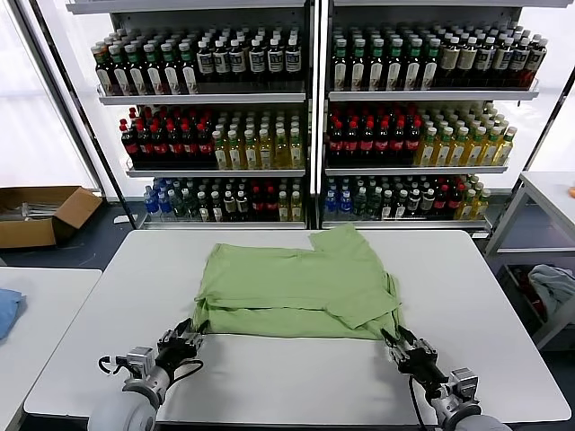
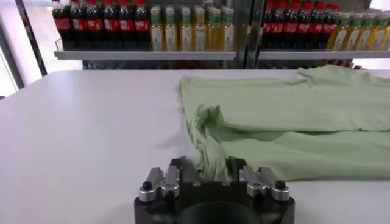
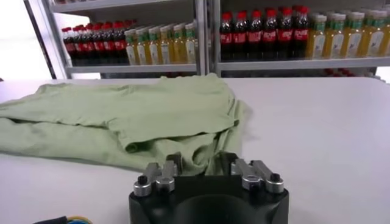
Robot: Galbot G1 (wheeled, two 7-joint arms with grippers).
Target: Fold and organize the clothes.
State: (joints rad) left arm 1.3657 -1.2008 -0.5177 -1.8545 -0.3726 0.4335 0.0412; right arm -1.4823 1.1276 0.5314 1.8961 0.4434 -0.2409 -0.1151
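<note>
Shirt (image 1: 296,285), light green and partly folded, lies in the middle of the white table (image 1: 467,305), its near edge towards me and one sleeve flap laid across its right side. My left gripper (image 1: 184,341) is closing on the near left corner of the cloth, which bunches up between the fingers (image 2: 177,167) in my left wrist view. My right gripper (image 1: 402,347) is closing on the near right corner in the same way, and shelves of bottles (image 1: 359,135) stand behind the table.

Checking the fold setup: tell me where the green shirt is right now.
In the head view, the green shirt lies mid-table before the bottle shelves, its near corners at the left pincer and right pincer.
</note>
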